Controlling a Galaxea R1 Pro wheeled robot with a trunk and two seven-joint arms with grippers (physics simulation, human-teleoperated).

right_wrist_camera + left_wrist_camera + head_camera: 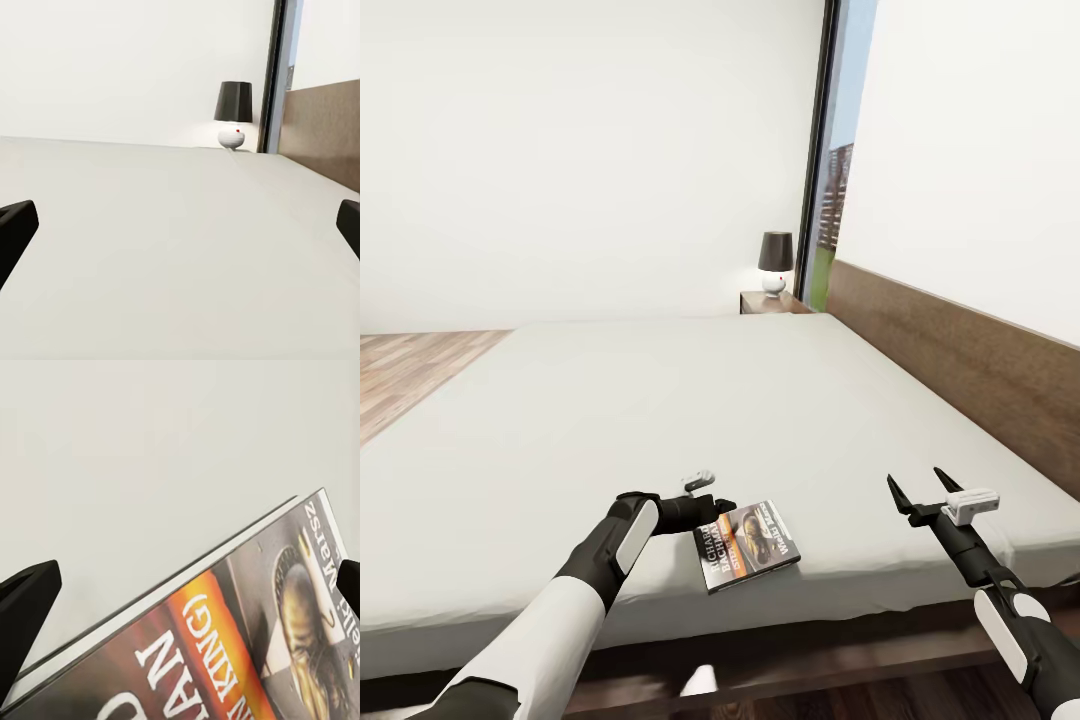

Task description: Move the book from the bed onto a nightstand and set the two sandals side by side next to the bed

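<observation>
Lying flat near the front edge of the bed (660, 420), the book (748, 545) is a thin paperback: dark cover, white "RICHARD BACHMAN" lettering along one side, an orange band, a pale round picture at centre, white page edges showing in the left wrist view (225, 660). Left pincer (712, 507) sits at the book's far-left corner, fingers spread wide either side of it in the wrist view, released, not gripping. Right pincer (920, 489) hovers over bare mattress to the book's right, well apart from it, prongs splayed open. Brown headboard (970, 350) runs along the bed's right side. Far corner: nightstand (768, 301) carrying a dark-shaded lamp (776, 262) with white round base, beside the tall dark-framed window (832, 170). Wood-plank floor (410, 365) at left.
</observation>
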